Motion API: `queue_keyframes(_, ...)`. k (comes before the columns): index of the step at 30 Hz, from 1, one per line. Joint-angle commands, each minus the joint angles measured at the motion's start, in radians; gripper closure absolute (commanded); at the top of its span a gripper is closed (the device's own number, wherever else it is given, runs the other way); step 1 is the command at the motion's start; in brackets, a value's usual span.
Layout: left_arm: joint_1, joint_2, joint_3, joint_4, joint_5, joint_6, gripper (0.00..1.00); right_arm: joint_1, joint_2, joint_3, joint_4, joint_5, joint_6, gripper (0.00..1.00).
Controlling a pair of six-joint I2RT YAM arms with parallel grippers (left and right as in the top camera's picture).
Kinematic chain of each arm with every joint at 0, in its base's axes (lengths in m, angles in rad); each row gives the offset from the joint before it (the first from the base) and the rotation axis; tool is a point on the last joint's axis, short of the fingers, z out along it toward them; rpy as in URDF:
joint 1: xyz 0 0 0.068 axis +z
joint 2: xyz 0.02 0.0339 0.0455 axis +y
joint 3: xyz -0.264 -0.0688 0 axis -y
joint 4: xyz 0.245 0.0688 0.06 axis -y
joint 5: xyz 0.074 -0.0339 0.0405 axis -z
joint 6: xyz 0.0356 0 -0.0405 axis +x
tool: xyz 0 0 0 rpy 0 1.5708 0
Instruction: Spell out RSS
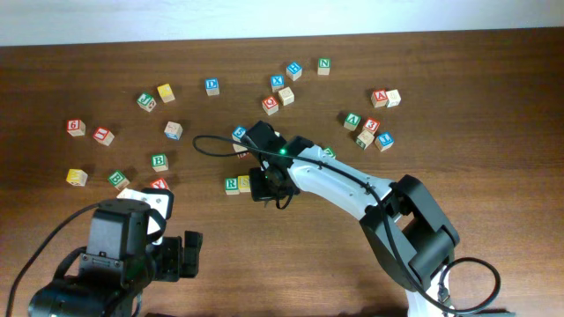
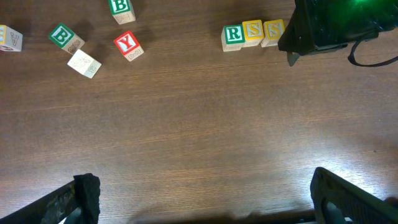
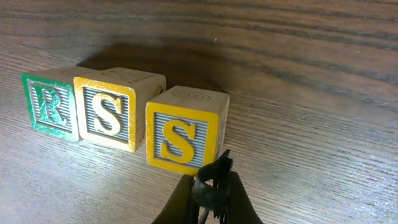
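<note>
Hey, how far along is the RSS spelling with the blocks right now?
Nearly done. The R cube, first S cube and second S cube stand side by side, reading RSS. Nothing is held: the right gripper is shut, close by the second S cube, and the left gripper is open and empty. Remaining, probably: straightening the second S cube, which sits slightly turned, and pulling the arm back.

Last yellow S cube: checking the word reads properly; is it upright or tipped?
Upright: the last yellow-framed wooden S cube sits flat on the brown wooden table, its S right way up.
</note>
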Motion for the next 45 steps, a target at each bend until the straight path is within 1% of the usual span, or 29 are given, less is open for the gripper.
queue_keyframes(1, 0.002, -0.003, 0.004, 0.002, 0.0, 0.012, 0.01, 0.005, 0.012, -0.006, 0.007, 0.002, -0.007, 0.96)
queue_keyframes(14, 0.002, -0.003, 0.004, 0.002, 0.0, 0.012, 0.01, 0.005, 0.012, -0.006, 0.024, 0.002, -0.006, 0.96)
queue_keyframes(18, 0.002, -0.003, 0.004, 0.002, 0.0, 0.012, 0.01, 0.005, -0.007, -0.003, -0.034, -0.008, -0.012, 0.96)
queue_keyframes(22, 0.002, -0.003, 0.004, 0.002, 0.0, 0.012, 0.01, 0.002, -0.173, -0.003, -0.153, 0.028, -0.063, 0.95)
queue_keyframes(25, 0.002, -0.003, 0.004, 0.002, 0.0, 0.012, 0.01, 0.002, -0.376, -0.003, -0.3, 0.18, -0.063, 0.95)
queue_keyframes(28, 0.002, -0.003, 0.004, 0.002, 0.0, 0.012, 0.01, 0.002, -0.534, -0.003, -0.439, 0.269, -0.063, 0.95)
queue_keyframes(30, 0.002, -0.003, 0.004, 0.002, 0.0, 0.012, 0.01, 0.002, -0.614, -0.016, -0.463, 0.315, -0.063, 0.96)
queue_keyframes(32, 0.002, -0.003, 0.004, 0.002, 0.0, 0.012, 0.01, 0.003, -0.615, -0.077, -0.391, 0.298, -0.085, 0.95)
queue_keyframes(33, 0.002, -0.003, 0.004, 0.002, 0.0, 0.012, 0.01, 0.002, -0.594, -0.137, -0.317, 0.272, -0.089, 0.96)
queue_keyframes(34, 0.002, -0.003, 0.004, 0.002, 0.0, 0.012, 0.01, 0.002, -0.571, -0.196, -0.236, 0.252, -0.089, 0.96)
queue_keyframes(36, 0.002, -0.003, 0.004, 0.002, 0.0, 0.012, 0.01, 0.002, -0.48, -0.306, -0.016, 0.178, -0.085, 0.96)
queue_keyframes(40, 0.002, -0.003, 0.004, 0.002, 0.0, 0.012, 0.01, 0.002, -0.284, -0.304, 0.218, 0.129, -0.084, 0.96)
queue_keyframes(43, 0.002, -0.003, 0.004, 0.002, 0.0, 0.012, 0.01, 0.0, -0.154, -0.269, 0.272, 0.126, -0.077, 0.96)
queue_keyframes(45, 0.002, -0.003, 0.004, 0.002, 0.0, 0.012, 0.01, -0.006, -0.105, -0.24, 0.297, 0.126, -0.077, 0.96)
